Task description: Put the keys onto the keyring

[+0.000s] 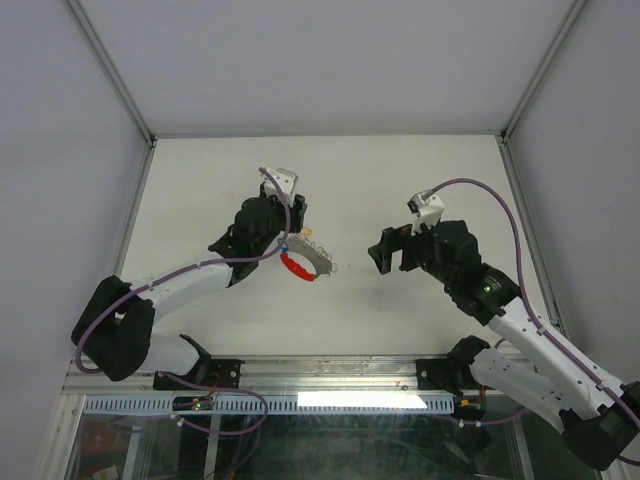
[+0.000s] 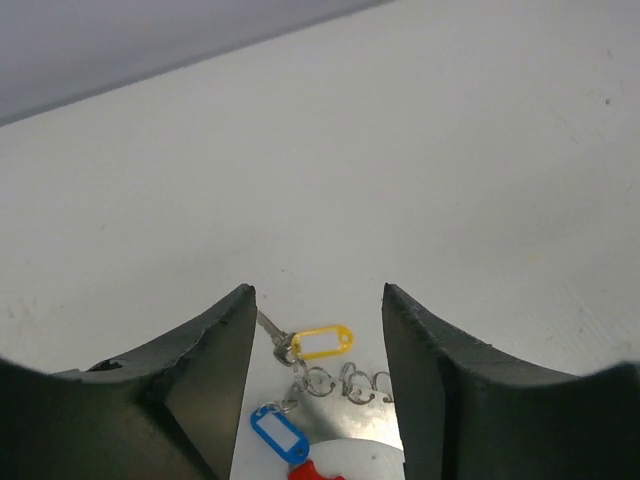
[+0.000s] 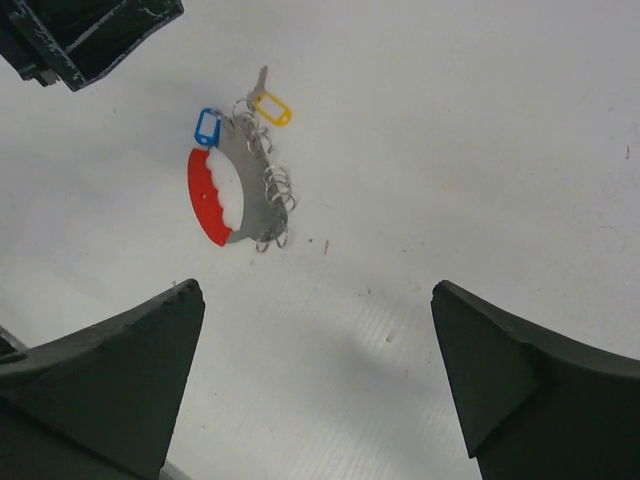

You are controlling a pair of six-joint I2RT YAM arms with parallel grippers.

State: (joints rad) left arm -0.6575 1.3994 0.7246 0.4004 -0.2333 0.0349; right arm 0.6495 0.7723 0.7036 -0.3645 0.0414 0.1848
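The keyring lies on the white table: a curved red tab [image 1: 296, 268] [image 3: 204, 196] on a silvery crescent plate [image 3: 245, 190] edged with small wire rings [image 2: 345, 382]. The yellow-headed key [image 2: 320, 341] [image 3: 272, 108] and the blue-headed key [image 2: 280, 432] [image 3: 207, 126] lie at its far end and look linked to the rings. My left gripper [image 2: 318, 290] [image 1: 296, 222] is open and empty, hovering high above the keys, one finger on each side of them. My right gripper [image 3: 312, 290] [image 1: 385, 255] is open and empty, to the right of the keyring and apart from it.
The table [image 1: 400, 180] is walled by white panels with metal posts at the back corners. The left gripper's body shows at the top left of the right wrist view [image 3: 90, 30]. Small dark specks lie on the table [image 3: 326, 243] near the keyring.
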